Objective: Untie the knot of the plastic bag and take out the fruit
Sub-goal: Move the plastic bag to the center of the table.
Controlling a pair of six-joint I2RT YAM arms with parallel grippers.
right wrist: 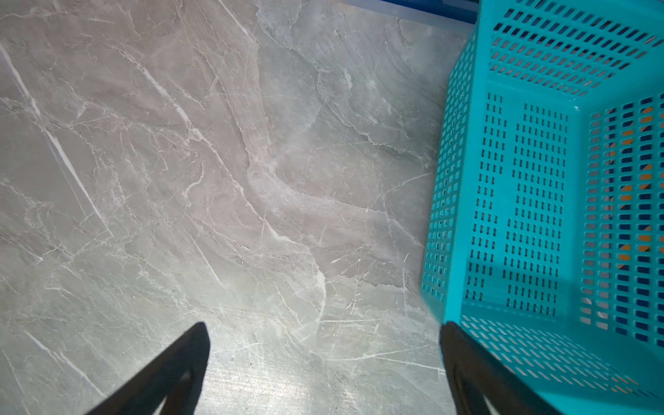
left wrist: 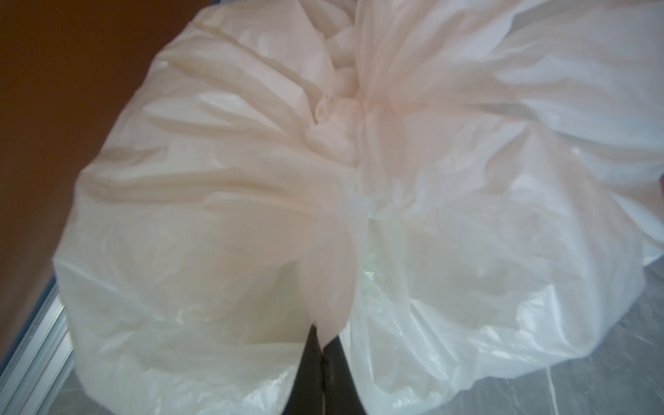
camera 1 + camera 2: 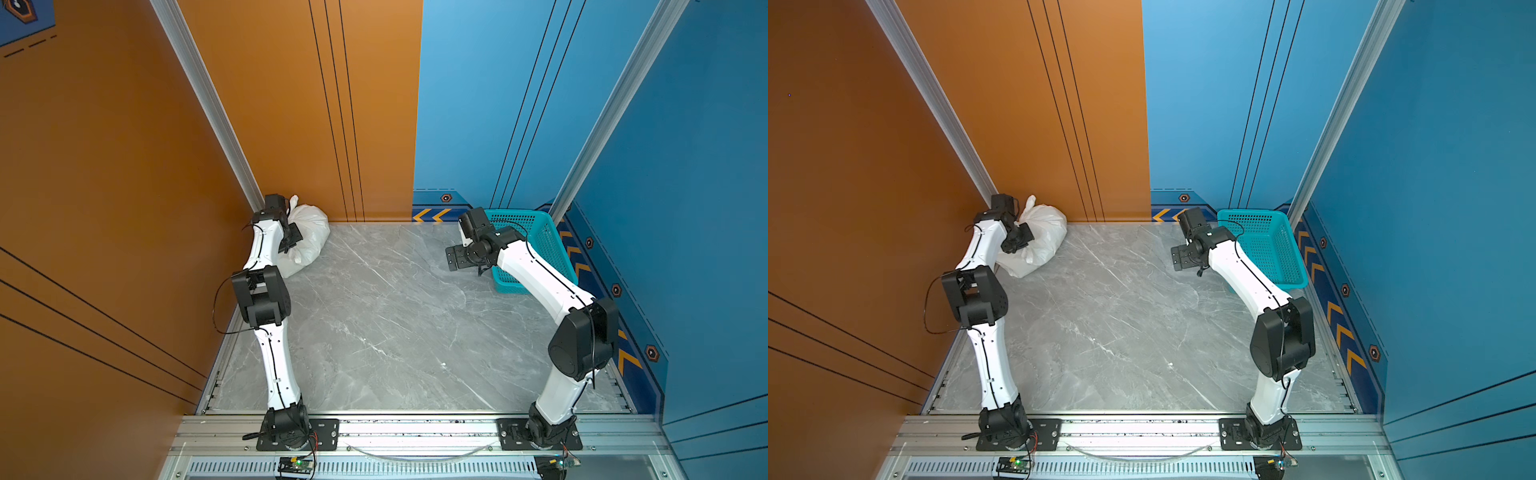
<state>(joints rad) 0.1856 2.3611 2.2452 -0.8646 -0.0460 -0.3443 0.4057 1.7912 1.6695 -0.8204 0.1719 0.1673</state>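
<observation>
left fingers [image 2: 305,373] pressed together, pinching plastic bag [image 2: 215,251] flap near knot [image 2: 334,122] | right fingers [image 1: 179,359] spread, over surface [image 1: 251,179] beside teal basket [image 1: 467,161]

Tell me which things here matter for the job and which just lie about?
Job: plastic bag; its knot; left pincer, shut on a flap of the bag; fruit, not visible.
Lying about: teal basket; right pincer, open over the marble table.
</observation>
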